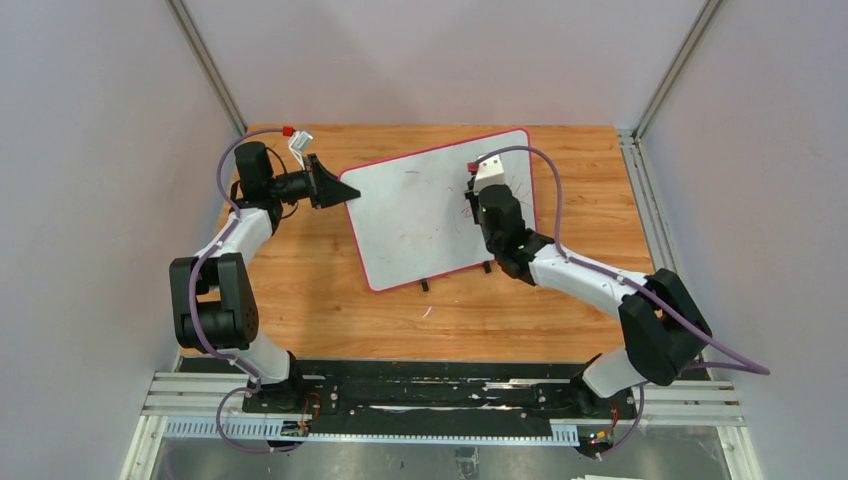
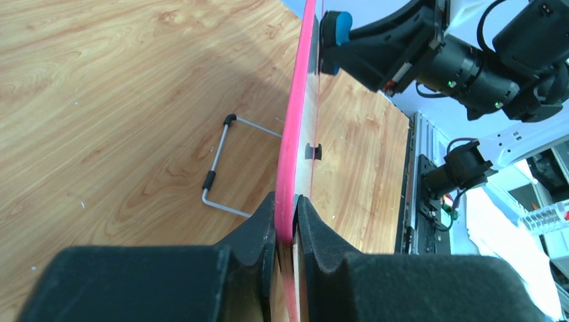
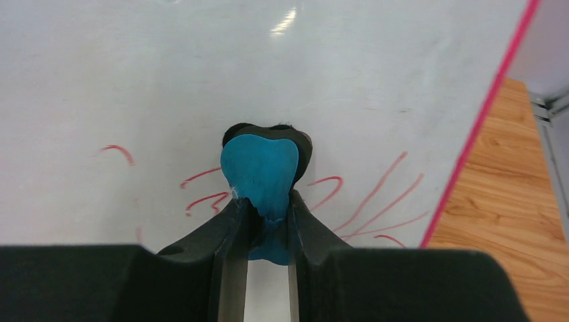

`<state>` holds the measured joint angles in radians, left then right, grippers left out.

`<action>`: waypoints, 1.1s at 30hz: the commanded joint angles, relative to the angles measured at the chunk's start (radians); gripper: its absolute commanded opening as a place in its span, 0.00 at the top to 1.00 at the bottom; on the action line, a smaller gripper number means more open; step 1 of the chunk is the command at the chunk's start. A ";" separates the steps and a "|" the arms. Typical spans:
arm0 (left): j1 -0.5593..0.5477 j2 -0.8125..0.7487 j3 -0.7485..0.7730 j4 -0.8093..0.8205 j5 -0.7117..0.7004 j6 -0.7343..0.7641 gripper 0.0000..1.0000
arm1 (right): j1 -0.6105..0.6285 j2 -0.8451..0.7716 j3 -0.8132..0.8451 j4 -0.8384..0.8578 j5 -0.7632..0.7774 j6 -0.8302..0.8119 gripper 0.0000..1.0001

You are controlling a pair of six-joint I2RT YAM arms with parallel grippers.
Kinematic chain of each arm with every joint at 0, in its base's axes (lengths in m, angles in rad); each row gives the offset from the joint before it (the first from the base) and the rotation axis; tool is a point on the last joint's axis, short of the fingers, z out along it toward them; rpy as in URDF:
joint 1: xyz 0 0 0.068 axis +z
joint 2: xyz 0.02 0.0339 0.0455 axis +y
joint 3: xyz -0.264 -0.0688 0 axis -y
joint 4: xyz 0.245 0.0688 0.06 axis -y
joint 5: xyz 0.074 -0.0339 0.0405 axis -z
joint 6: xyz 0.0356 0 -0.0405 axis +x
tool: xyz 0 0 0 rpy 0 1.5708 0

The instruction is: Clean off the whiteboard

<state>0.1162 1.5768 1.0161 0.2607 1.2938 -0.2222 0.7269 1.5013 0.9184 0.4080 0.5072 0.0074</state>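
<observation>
the whiteboard (image 1: 430, 210) stands tilted on the middle of the counter (image 1: 320, 290), towards its far edge, propped on a wire stand (image 2: 225, 164) behind it, with its feet on the near side. the left hand (image 1: 345, 190) is at the board's left corner, one finger (image 2: 258, 235) on each side of the rim, clamped on it. the right hand (image 1: 478, 190) is over the board's right part, near the right edge, pinching the eraser (image 3: 260, 178) flat against the board face among the scribbles (image 3: 376, 201).
</observation>
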 commanded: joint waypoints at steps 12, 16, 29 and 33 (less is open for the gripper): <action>0.005 -0.013 -0.005 0.021 -0.022 0.055 1.00 | 0.144 0.102 0.034 0.032 -0.042 0.030 0.99; 0.006 -0.010 -0.005 0.021 -0.018 0.054 1.00 | 0.222 0.158 0.090 0.046 -0.024 -0.002 0.99; 0.006 -0.006 -0.005 0.022 -0.011 0.054 1.00 | 0.024 0.065 0.092 -0.019 -0.014 -0.088 0.99; 0.005 -0.006 -0.004 0.023 -0.010 0.053 1.00 | -0.073 0.025 0.087 -0.038 -0.037 -0.104 0.99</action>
<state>0.1204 1.5768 1.0157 0.2596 1.2972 -0.2298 0.7567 1.5768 1.0084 0.3866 0.4553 -0.0570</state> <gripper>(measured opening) 0.150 0.222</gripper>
